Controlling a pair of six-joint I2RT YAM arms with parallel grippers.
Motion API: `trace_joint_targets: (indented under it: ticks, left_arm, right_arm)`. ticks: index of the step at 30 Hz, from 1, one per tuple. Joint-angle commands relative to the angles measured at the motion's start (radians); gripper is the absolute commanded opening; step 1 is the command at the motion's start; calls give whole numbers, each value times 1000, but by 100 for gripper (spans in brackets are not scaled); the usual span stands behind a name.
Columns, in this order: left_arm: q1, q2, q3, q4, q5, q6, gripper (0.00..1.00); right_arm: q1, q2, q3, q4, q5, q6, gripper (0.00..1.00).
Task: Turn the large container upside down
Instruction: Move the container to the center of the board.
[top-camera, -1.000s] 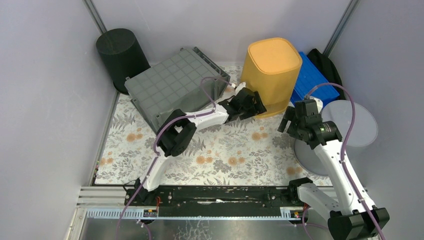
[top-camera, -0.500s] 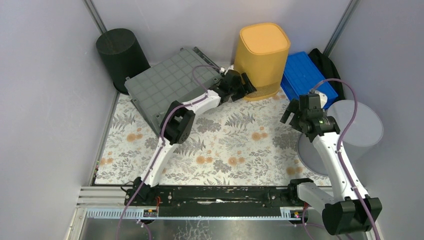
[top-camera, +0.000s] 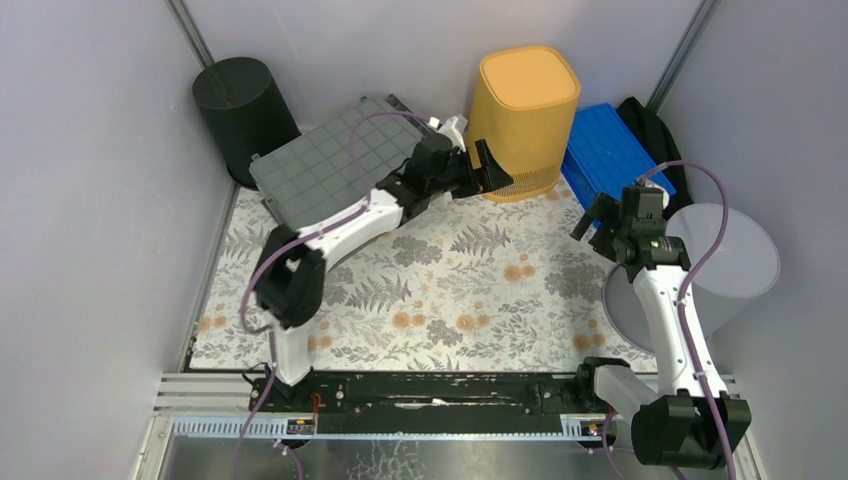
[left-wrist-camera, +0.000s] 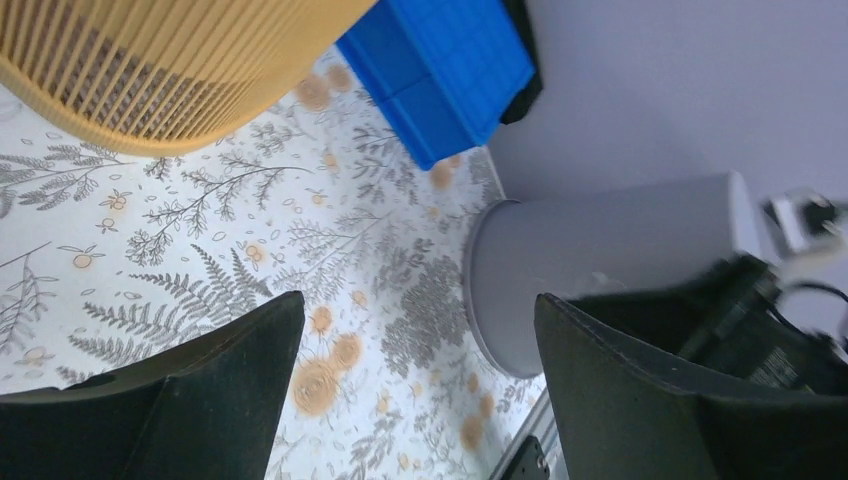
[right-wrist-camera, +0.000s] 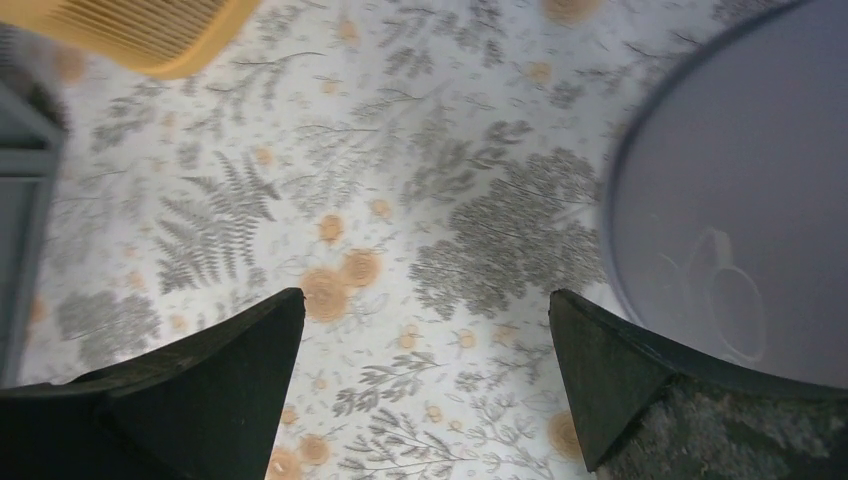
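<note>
The large container (top-camera: 325, 165) lies at the back left with its square-gridded underside facing up; a strip of its edge shows at the left of the right wrist view (right-wrist-camera: 20, 200). My left gripper (top-camera: 487, 172) is open and empty, just right of the crate and close to the yellow basket, raised above the mat (left-wrist-camera: 420, 330). My right gripper (top-camera: 592, 218) is open and empty over the right side of the mat (right-wrist-camera: 425, 320), far from the crate.
An upturned yellow slatted basket (top-camera: 525, 115) stands at the back centre. A blue ribbed tray (top-camera: 610, 150) leans behind it on the right. A round light-grey bucket (top-camera: 700, 275) sits at the right. A black cylinder (top-camera: 240, 105) stands in the back left corner. Walls enclose three sides.
The crate still lies flat, underside up. My left gripper rose and drew back towards the crate's right end. The yellow basket settled back. My right arm shifted slightly towards the back.
</note>
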Motion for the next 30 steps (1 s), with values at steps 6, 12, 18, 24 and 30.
trace_joint_targets:
  ticks: [6, 12, 18, 24, 30]
  left_arm:
    - [46, -486, -319, -98, -297, 229, 100]
    - [122, -818, -615, -148, -619, 335, 100]
    - [151, -1013, -843, -51, -898, 453, 100]
    - [189, -1104, -1081, 228, -1007, 577, 100]
    - [331, -950, -1151, 345, -894, 590, 100]
  right_arm:
    - [0, -111, -116, 323, -223, -79, 99]
    - [4, -211, -305, 641, -223, -132, 99]
    - [116, -83, -321, 755, -64, -223, 99]
    - [208, 38, -400, 942, 97, -316, 99]
    - [207, 80, -533, 1136, 163, -342, 99]
